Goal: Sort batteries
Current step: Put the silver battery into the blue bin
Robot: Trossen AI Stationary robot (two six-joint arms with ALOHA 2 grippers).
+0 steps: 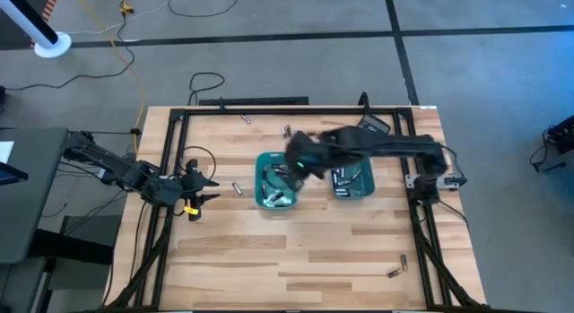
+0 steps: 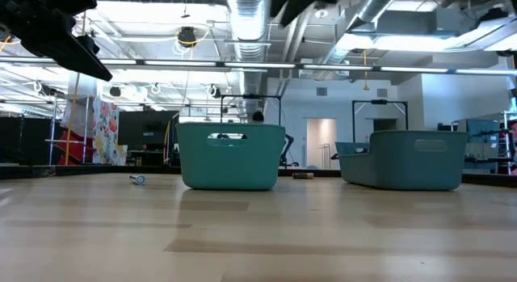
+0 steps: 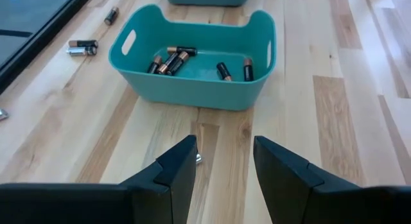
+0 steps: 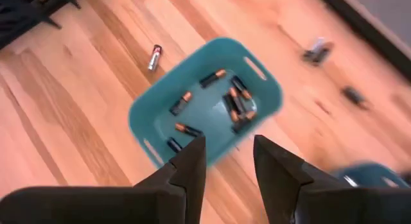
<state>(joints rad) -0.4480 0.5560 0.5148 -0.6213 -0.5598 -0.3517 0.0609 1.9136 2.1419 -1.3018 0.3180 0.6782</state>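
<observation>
Right end effector (image 4: pixel 228 163) hovers above the left tray (image 1: pixel 260 178), fingers spread, holding nothing. Left end effector (image 3: pixel 223 163) waits at the counter's (image 1: pixel 296 250) left edge, fingers parted, empty. Batteries (image 3: pixel 170 59) lie in both trays; 1 loose battery (image 1: pixel 238 188) lies between the left end effector and that tray, others near the far edge.

Beyond my pincers, past the far edge of the pale wooden plank table (image 2: pixel 258 233), an open hall spreads under long white ceiling strip lights (image 2: pixel 242 65) and silvery metal ducts (image 2: pixel 246 15). Below my arms lies grey concrete floor (image 1: pixel 269 13), crossed by a yellow cable (image 1: pixel 126 44).
</observation>
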